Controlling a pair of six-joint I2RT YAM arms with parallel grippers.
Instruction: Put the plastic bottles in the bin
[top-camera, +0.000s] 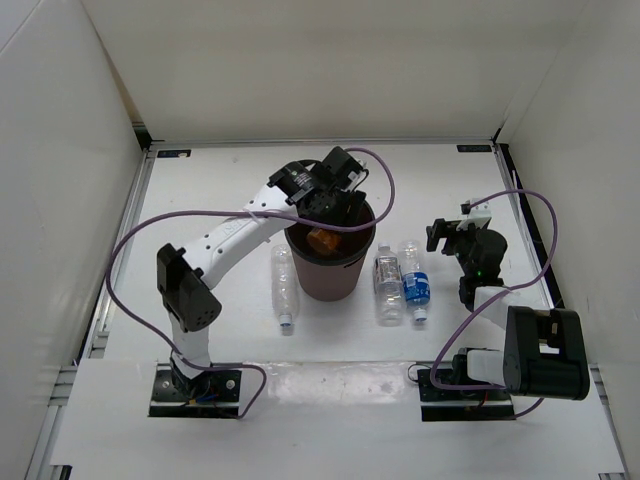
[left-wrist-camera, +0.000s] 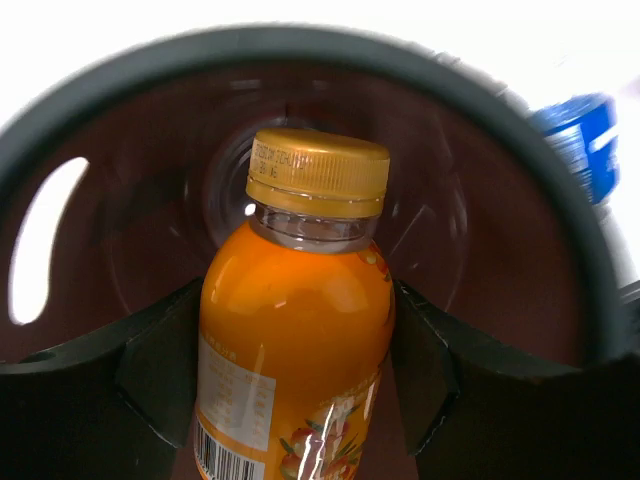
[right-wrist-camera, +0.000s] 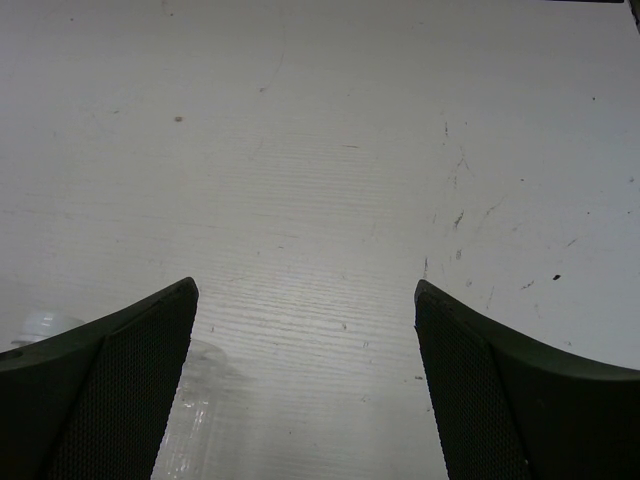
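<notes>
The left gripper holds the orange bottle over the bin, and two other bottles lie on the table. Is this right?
Not quite. Three other bottles lie on the table, not two: the top external view shows one left of the bin and two right of it. The left gripper does hold the orange bottle.

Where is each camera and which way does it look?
Top external: above and behind, looking down at the white table; left arm and right arm show.
Left wrist: on the left arm, facing into the round dark maroon plastic bin; the left end effector grips the orange plastic bottle.
Right wrist: on the right arm, facing the table; the open right end effector shows.
Shared by top and left wrist: bin, bottle.
</notes>
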